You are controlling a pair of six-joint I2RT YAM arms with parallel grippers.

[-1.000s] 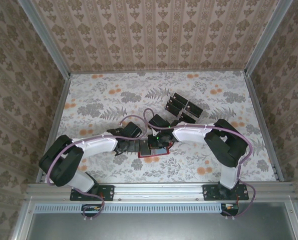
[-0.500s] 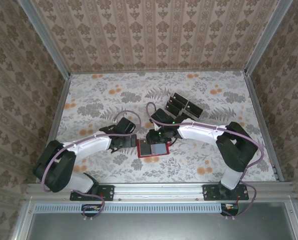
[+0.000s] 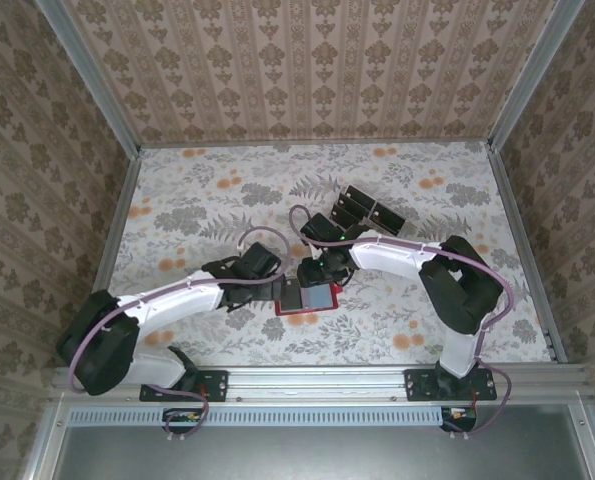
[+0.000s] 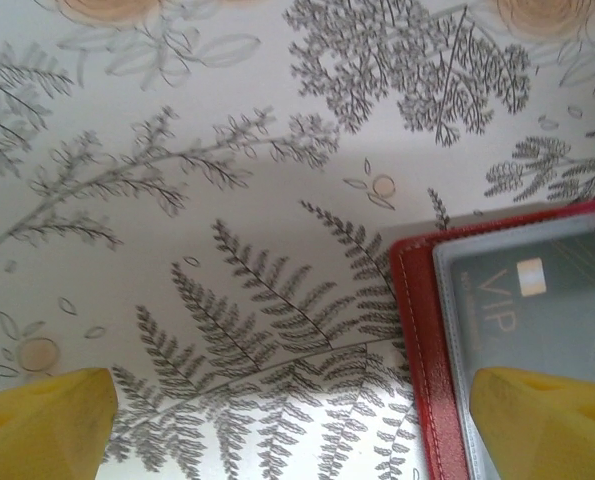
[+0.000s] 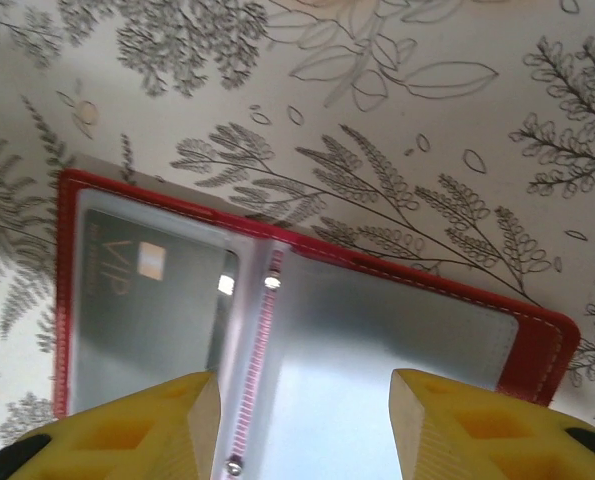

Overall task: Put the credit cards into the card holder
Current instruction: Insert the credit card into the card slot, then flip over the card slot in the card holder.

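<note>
The red card holder (image 3: 315, 300) lies open and flat on the flowered table between both arms. One black credit card (image 5: 147, 285) marked VIP sits under its left clear sleeve, also seen in the left wrist view as the card (image 4: 532, 295). The right sleeve (image 5: 397, 350) holds nothing. My right gripper (image 5: 307, 430) hovers open over the holder's spine, one yellow finger (image 5: 152, 430) to each side. My left gripper (image 4: 292, 430) is open, straddling the holder's left red edge (image 4: 417, 340). Several more black cards (image 3: 362, 213) stand behind the holder.
The spare cards sit in a rack at the back, just beyond the right arm (image 3: 397, 255). Patterned walls and metal rails (image 3: 522, 240) enclose the table. Bare tablecloth (image 3: 197, 200) spreads to the left and far side.
My left gripper has risen a little, staying over the holder's left edge. The holder now lies uncovered and open with a card in its left sleeve. The right gripper has risen, moved aside and begun to open.
</note>
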